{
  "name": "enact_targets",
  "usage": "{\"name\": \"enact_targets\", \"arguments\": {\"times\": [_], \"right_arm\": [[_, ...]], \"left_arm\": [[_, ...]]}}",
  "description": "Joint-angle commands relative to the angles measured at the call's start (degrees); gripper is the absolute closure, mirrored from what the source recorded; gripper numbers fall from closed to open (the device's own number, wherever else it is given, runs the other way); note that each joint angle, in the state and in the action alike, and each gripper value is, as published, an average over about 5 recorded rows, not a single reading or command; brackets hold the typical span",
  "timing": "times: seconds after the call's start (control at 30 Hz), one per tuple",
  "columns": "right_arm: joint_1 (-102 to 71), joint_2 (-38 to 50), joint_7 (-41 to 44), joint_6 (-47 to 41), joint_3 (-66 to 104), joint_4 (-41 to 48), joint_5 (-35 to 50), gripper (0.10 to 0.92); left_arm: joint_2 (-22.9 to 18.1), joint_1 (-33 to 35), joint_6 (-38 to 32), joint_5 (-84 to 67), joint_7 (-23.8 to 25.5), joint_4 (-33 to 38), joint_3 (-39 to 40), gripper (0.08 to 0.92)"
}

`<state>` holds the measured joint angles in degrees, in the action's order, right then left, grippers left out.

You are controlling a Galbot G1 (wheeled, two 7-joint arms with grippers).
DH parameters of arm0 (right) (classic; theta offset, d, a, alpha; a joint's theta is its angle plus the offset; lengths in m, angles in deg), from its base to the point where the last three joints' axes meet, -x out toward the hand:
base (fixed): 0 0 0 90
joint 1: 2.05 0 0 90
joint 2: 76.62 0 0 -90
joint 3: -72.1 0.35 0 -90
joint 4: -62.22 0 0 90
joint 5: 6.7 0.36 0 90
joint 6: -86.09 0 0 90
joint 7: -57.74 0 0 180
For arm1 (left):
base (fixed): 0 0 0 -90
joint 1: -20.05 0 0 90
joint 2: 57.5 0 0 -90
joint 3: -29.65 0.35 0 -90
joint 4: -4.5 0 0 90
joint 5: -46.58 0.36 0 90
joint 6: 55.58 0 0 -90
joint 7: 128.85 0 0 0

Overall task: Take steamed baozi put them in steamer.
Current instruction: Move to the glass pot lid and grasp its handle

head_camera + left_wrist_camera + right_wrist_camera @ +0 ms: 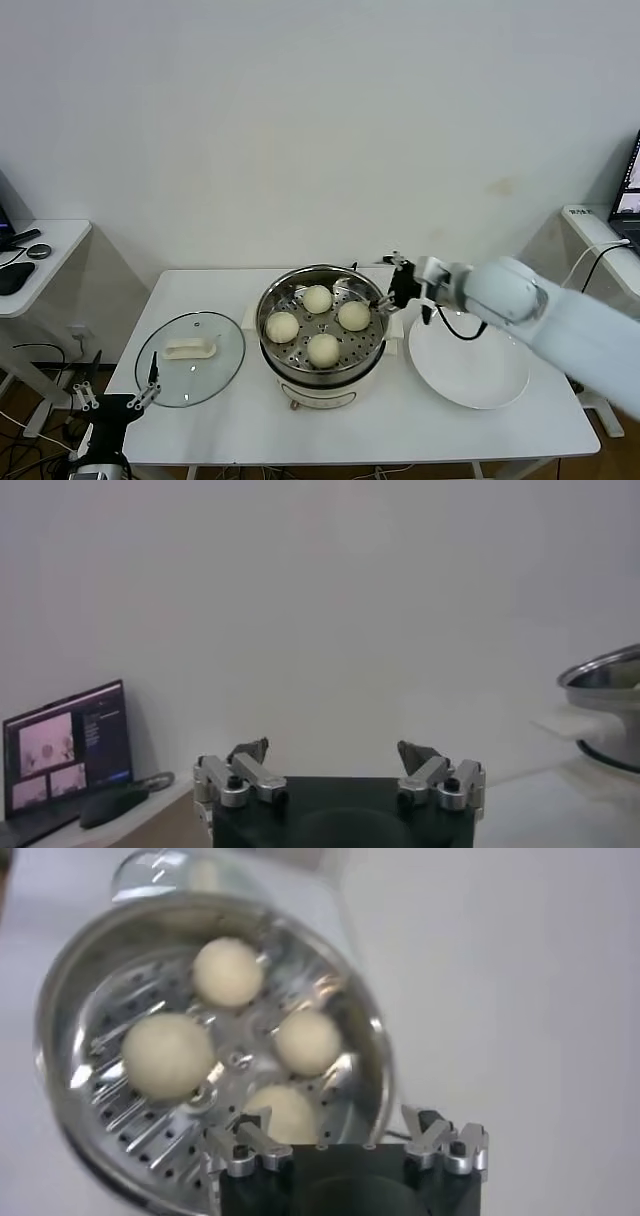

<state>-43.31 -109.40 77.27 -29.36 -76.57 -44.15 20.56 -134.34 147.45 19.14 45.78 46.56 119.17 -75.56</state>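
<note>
Four steamed baozi (319, 323) on the steamer (322, 383) tray, right gripper (386, 296) at its rim (fingers spread, empty), left gripper (118, 398) wide, parked low.

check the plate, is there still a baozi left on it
No, in the head view the white plate is bare, and all four baozi sit on the perforated tray inside the steamer.

A glass lid (190, 358) lay on the white table (400, 420), and a white plate (470, 365) sat well apart from it.
</note>
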Motion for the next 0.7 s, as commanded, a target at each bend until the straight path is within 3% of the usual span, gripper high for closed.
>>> {"name": "enact_targets", "arguments": {"times": [0.03,0.2,0.33,0.53,0.7], "right_arm": [[-60.7,-12.8,-11.4,27.6,53.8,-3.5,-16.5,0.203],[-67.6,-33.0,-7.2,41.8,66.3,1.1,-27.1,0.203],[-71.0,-42.6,-5.3,48.9,73.2,2.6,-30.1,0.203],[-76.5,-51.0,-4.1,49.1,80.1,-0.6,-27.3,0.203],[-80.7,-52.5,-4.8,47.2,83.2,-0.5,-21.6,0.203]], "left_arm": [[-0.1,0.0,-0.1,-0.1,-0.2,0.0,0.5,0.177],[-0.4,0.1,0.4,-0.2,-1.0,0.4,1.9,0.177],[-0.1,0.4,0.3,2.2,-1.8,0.3,3.0,0.177],[1.7,0.8,1.6,9.1,-4.5,-0.8,3.8,0.177],[5.5,1.5,6.7,33.7,-11.3,-4.0,3.7,0.177]]}}
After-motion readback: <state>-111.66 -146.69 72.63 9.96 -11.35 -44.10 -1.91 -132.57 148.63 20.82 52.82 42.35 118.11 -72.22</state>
